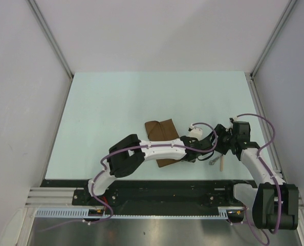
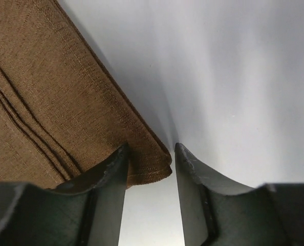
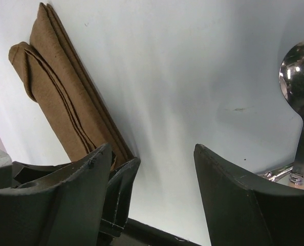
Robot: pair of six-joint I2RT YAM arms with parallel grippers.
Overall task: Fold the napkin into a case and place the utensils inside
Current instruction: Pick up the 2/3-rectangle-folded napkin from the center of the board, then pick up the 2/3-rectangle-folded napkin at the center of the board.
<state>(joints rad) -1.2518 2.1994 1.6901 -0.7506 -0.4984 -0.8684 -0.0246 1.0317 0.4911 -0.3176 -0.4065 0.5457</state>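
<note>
Top external view is showing the white left arm (image 1: 162, 148) lying across the folded dark-brown cloth napkin (image 1: 159, 129) at the middle of the pale table (image 1: 116, 113), with the silver metal utensils (image 1: 217, 162) just to its right. The left gripper (image 2: 151, 151), half spread, is straddling the napkin's corner without pinching it; the right gripper (image 3: 152, 148) is hanging wide apart, holding nothing.

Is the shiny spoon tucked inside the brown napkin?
No, the spoon lies on the table, apart from the folded napkin.
</note>
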